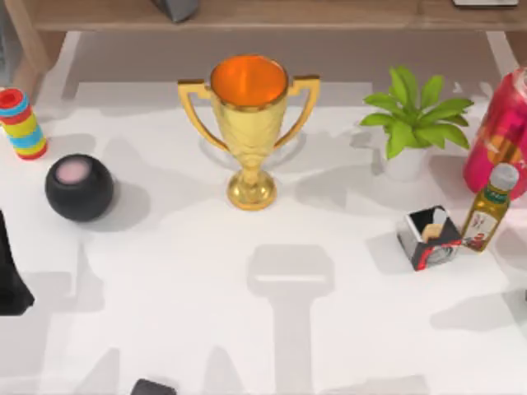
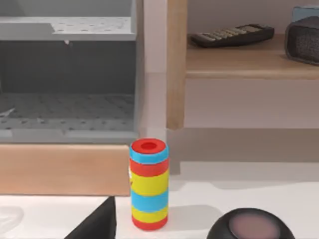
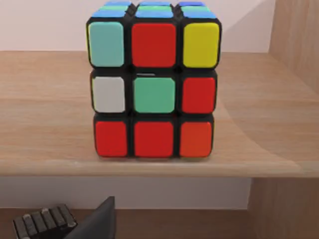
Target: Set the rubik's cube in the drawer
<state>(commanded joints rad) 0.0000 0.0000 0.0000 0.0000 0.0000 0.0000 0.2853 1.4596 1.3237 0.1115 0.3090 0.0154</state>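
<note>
Left arm (image 1: 10,276): parked at the left edge of the top view. Whether its pincer is spread or pressed together cannot be told.
Drawer (image 2: 65,112): grey, perforated floor, behind the striped cylinder (image 2: 148,185) in the left wrist view. It appears to stand open.
Trophy (image 1: 249,123): centre of the table, upright. Judged the tallest obstacle on a carry toward the left side, so route around it.
Cube (image 3: 153,82): sits square on a wooden shelf (image 3: 45,144), close in front of the right wrist camera, not yet held.
Right gripper (image 3: 97,223): level with the shelf edge and short of the cube. Its grip state cannot be told.
Step in hand: judged to be the approach and grasp.
Method: advance straight, centre on the middle row, and take opposite flat faces. Lift clear before withdrawing.
</note>
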